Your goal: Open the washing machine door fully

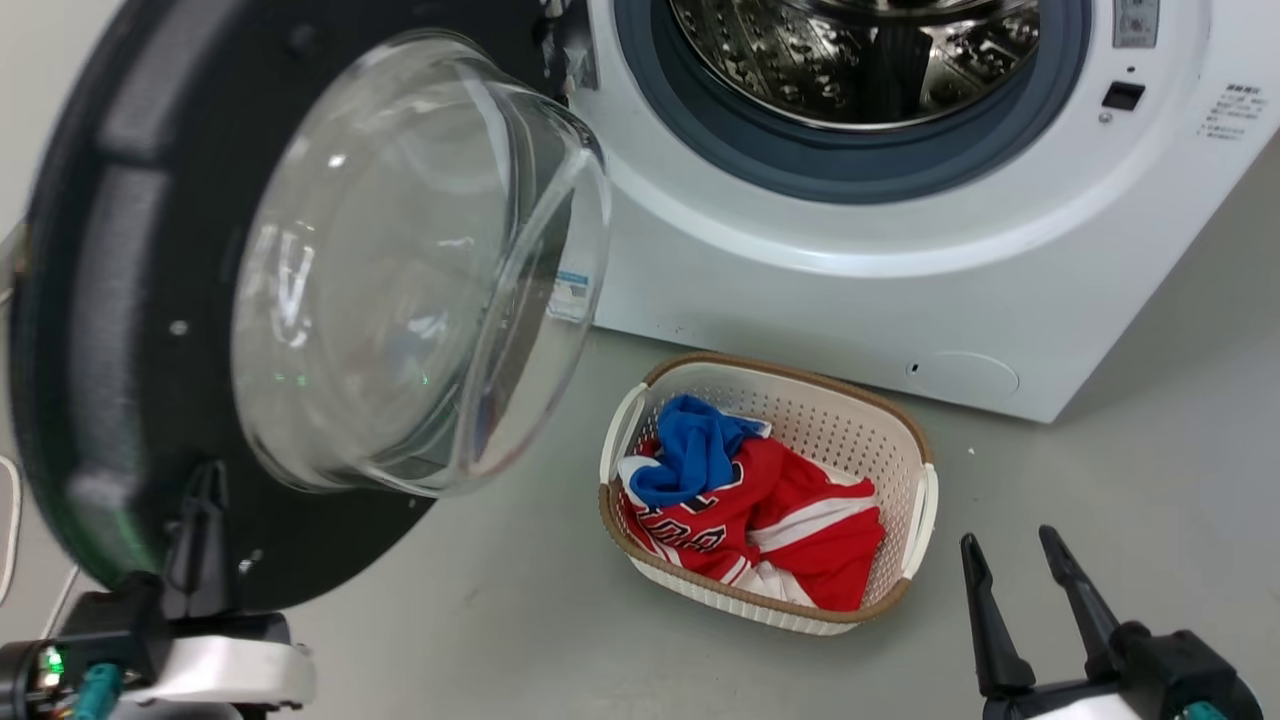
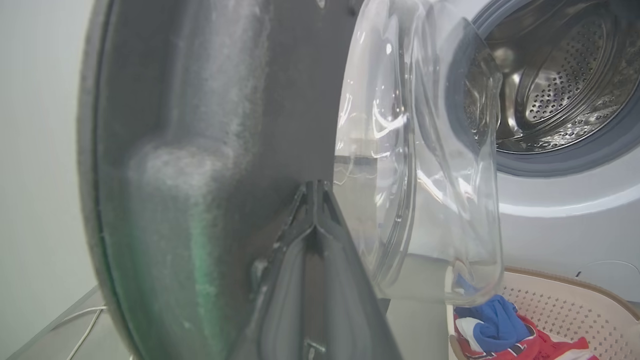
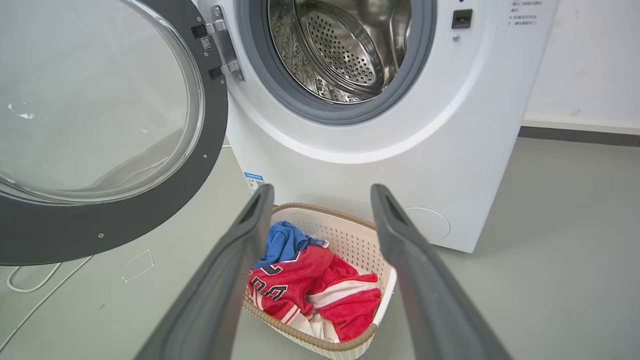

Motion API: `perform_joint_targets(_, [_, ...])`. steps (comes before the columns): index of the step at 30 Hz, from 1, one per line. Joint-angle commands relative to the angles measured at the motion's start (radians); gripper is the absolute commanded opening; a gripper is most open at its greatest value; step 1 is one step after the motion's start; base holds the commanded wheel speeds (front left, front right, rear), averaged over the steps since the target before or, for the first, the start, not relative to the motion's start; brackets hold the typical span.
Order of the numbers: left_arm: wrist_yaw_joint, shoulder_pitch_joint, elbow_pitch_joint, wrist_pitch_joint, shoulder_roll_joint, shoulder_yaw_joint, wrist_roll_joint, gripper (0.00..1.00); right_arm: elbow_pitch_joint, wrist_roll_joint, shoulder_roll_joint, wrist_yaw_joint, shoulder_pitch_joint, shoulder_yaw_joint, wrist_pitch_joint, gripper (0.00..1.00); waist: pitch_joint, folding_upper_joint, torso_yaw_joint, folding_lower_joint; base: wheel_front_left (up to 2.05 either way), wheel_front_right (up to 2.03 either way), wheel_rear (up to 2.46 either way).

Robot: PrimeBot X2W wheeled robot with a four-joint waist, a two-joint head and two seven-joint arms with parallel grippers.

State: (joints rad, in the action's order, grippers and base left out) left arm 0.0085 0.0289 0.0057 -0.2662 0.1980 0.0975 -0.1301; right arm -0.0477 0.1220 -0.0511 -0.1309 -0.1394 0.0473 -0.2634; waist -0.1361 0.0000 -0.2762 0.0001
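One washing machine door (image 1: 120, 300) open at nine o'clock, one basket (image 1: 850, 420), left gripper (image 1: 208, 485) pressed together, right gripper (image 1: 1008, 540) spread, grey floor (image 1: 1100, 470).

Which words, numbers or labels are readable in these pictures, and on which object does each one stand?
"04", apparently, partly folded under: red jersey in the basket.
Printed lines, top right of the washing machine: too small to read.
Blue-white sticker, low on its front: blurred.
Code sticker by the hinge: unreadable.
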Motion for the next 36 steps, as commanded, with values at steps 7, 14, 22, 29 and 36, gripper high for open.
perform_joint_targets(7, [-0.012,-0.09,0.083,0.003,-0.017,0.164,-0.033,0.0,0.007,-0.02,0.002,0.0,0.053,-0.005,-0.002,1.0,-0.073,0.0,0.021,-0.0001,0.0,0.0,0.0])
perform_joint_targets(14, [-0.039,-0.165,0.154,0.003,-0.014,0.279,-0.028,0.0,0.012,-0.033,0.002,0.0,0.084,-0.009,-0.002,1.0,-0.112,0.0,0.028,-0.0001,0.0,0.0,0.0])
perform_joint_targets(22, [-0.065,-0.271,0.248,0.003,0.017,0.378,-0.013,0.0,0.015,-0.046,0.002,0.0,0.108,-0.005,-0.002,1.0,-0.145,0.0,0.048,-0.0001,0.0,0.0,0.0])
perform_joint_targets(29, [-0.078,-0.332,0.315,0.003,0.038,0.443,-0.003,0.0,0.02,-0.054,0.002,0.0,0.121,-0.006,-0.002,1.0,-0.162,0.0,0.072,-0.0001,0.0,0.0,0.0])
perform_joint_targets(36, [-0.086,-0.363,0.359,0.003,0.04,0.5,0.014,0.0,0.023,-0.052,0.002,0.0,0.12,-0.011,-0.002,1.0,-0.168,0.0,0.093,-0.0001,0.0,0.0,0.0])
